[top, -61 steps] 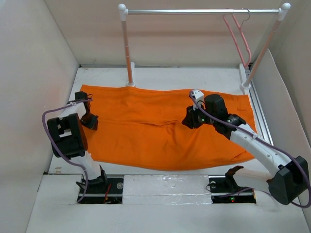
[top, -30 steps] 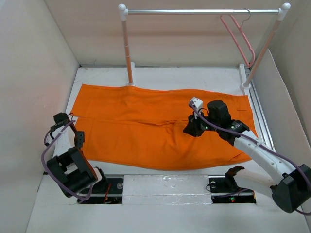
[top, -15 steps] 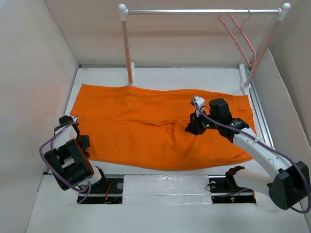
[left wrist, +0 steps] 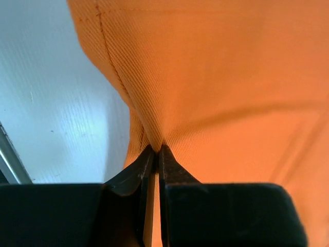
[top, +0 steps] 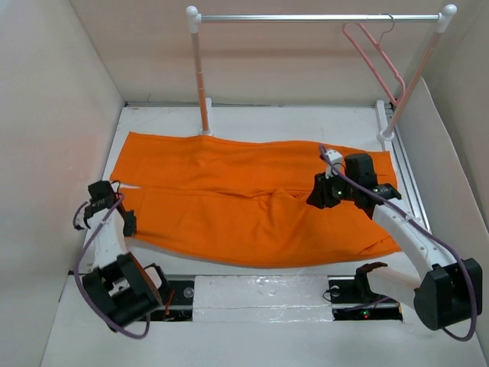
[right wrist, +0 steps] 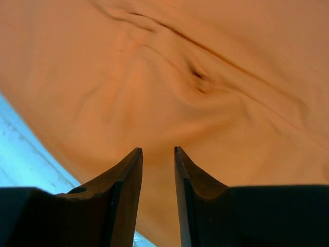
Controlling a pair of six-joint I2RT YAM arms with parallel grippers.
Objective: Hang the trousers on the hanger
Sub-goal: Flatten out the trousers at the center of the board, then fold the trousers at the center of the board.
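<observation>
The orange trousers (top: pixel 229 206) lie spread flat across the table, legs to the left. My left gripper (top: pixel 127 222) is at their left edge; in the left wrist view (left wrist: pixel 157 149) it is shut on a pinched fold of the trousers (left wrist: pixel 231 77). My right gripper (top: pixel 315 197) is over the trousers' right half; in the right wrist view (right wrist: pixel 157 150) it is a little open, with nothing between the jaws and the creased cloth (right wrist: pixel 205 51) beyond them. The pale-pink hanger (top: pixel 371 67) hangs at the right end of the rail, apart from both grippers.
The metal rail (top: pixel 313 17) on two white posts (top: pixel 201 84) spans the back of the white table (top: pixel 290 122). Beige walls close in left and right. Bare table shows beside the cloth in both wrist views.
My left gripper has moved down along the trousers' left edge toward the near side and holds the cloth there. My right gripper has shifted to the right over the trousers.
</observation>
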